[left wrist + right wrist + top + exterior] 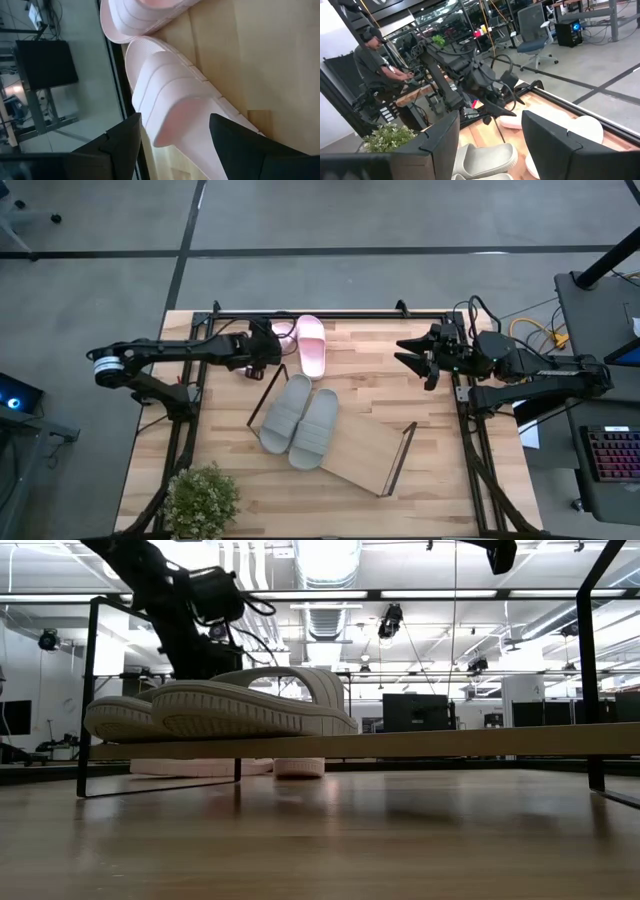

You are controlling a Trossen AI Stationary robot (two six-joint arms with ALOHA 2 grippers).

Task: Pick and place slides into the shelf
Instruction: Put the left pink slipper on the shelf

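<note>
Pink slide [170, 95] sits between the left gripper's [172, 132] part-open fingers; right gripper [408, 351] open

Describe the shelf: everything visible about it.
The shelf is a flat rectangular light-wood board with a thin dark wire frame at each short end, raised slightly above the tabletop on those frames. It lies diagonally near the table's middle. The grey pair of slides sits side by side on its end nearer the left arm; the rest of the board is bare. The pink slides lie off it, and neither gripper touches it.
</note>
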